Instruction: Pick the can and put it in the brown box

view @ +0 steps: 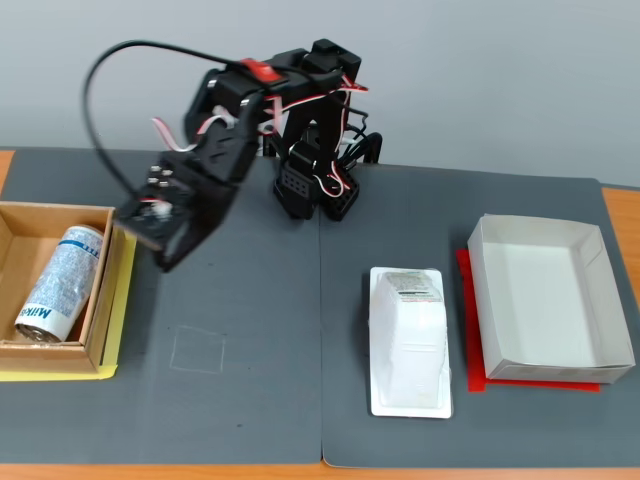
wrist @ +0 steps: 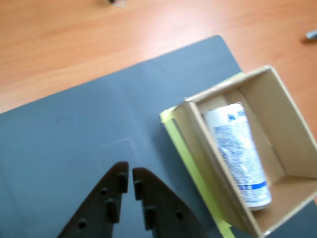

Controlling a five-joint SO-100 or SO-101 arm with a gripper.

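The white can (view: pixel 60 283) with blue lettering lies on its side inside the brown box (view: pixel 102 318) at the left edge of the fixed view. In the wrist view the can (wrist: pixel 239 151) lies in the box (wrist: pixel 205 157) at the right. My gripper (wrist: pixel 130 173) is shut and empty, its black fingers close together above the grey mat. In the fixed view the gripper (view: pixel 165 262) hangs just right of the box, apart from it.
A yellow sheet (view: pixel 118 310) lies under the brown box. A white plastic tray-shaped package (view: pixel 408 340) lies on the grey mat (view: pixel 260 380) right of centre. A white rectangular box (view: pixel 545 297) stands on a red sheet at the right. The arm base (view: pixel 315 185) is at the back.
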